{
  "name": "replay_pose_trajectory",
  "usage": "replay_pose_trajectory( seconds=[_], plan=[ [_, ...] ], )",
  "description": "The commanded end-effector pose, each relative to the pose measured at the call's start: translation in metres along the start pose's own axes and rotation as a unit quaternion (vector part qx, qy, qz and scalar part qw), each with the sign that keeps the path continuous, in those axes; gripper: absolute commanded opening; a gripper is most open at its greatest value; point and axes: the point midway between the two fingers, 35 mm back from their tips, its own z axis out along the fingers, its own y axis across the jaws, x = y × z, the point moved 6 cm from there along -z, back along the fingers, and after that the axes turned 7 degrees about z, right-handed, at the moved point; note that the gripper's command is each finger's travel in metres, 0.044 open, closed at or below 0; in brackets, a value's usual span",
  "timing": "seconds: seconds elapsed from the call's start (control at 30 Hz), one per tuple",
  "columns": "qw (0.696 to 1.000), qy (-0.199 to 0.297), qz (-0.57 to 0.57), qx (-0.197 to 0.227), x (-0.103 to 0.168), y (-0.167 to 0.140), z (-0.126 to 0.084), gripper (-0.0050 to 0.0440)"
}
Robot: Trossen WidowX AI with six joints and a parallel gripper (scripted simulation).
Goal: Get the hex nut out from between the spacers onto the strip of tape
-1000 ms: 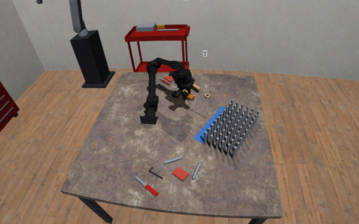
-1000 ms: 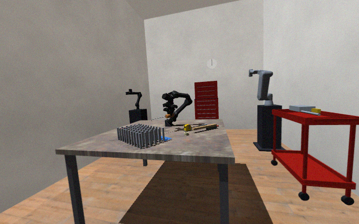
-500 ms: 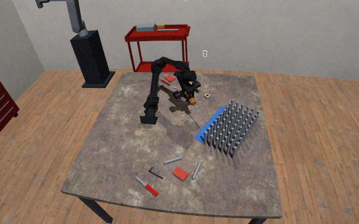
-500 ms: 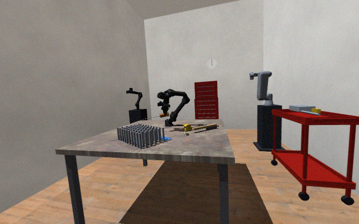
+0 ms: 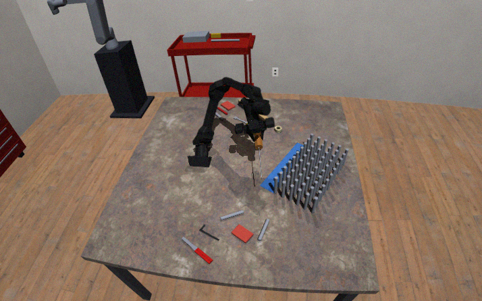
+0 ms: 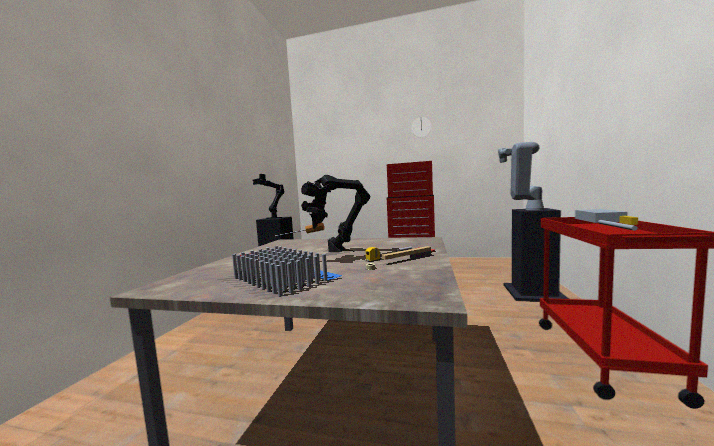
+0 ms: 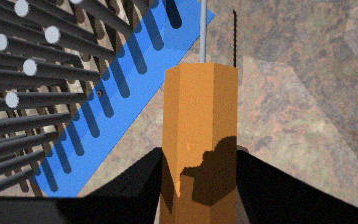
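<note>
Wrist: standing spacers [image 7: 25, 100] crowd blue tape strip [image 7: 110, 115].

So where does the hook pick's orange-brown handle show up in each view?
Top: handle just above centre, in the claw.
Exterior: small orange spot left of centre, above the table.
Wrist: fills the centre foreground.
Shared landmark: the blue tape strip, beside the spacers.
</note>
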Motion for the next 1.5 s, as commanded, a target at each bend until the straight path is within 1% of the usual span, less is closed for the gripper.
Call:
replay_pose_trajectory(
  seconds=[0.0,0.17,0.23,0.3,0.5,0.73,0.8,1.03,1.3,1.37,1.47],
  plan=[
    [0.998,-0.022,0.061,0.007,-0.019,0.011,-0.006,-0.0050],
    [0.990,-0.040,0.136,0.026,-0.040,0.018,-0.002,-0.0050],
    [0.990,-0.040,0.136,0.026,-0.040,0.018,-0.002,-0.0050],
    [0.985,-0.048,0.165,0.033,-0.049,0.020,0.000,-0.0050],
    [0.964,-0.072,0.251,0.053,-0.076,0.026,0.007,-0.0050],
    [0.929,-0.103,0.348,0.073,-0.108,0.029,0.017,-0.0050],
    [0.929,-0.103,0.348,0.073,-0.108,0.029,0.017,-0.0050],
    [0.884,-0.137,0.438,0.089,-0.140,0.029,0.028,-0.0050],
    [0.821,-0.179,0.532,0.101,-0.177,0.026,0.043,-0.0050],
    [0.821,-0.179,0.532,0.101,-0.177,0.026,0.043,-0.0050],
    [0.795,-0.195,0.565,0.105,-0.190,0.023,0.049,-0.0050]
  ],
)
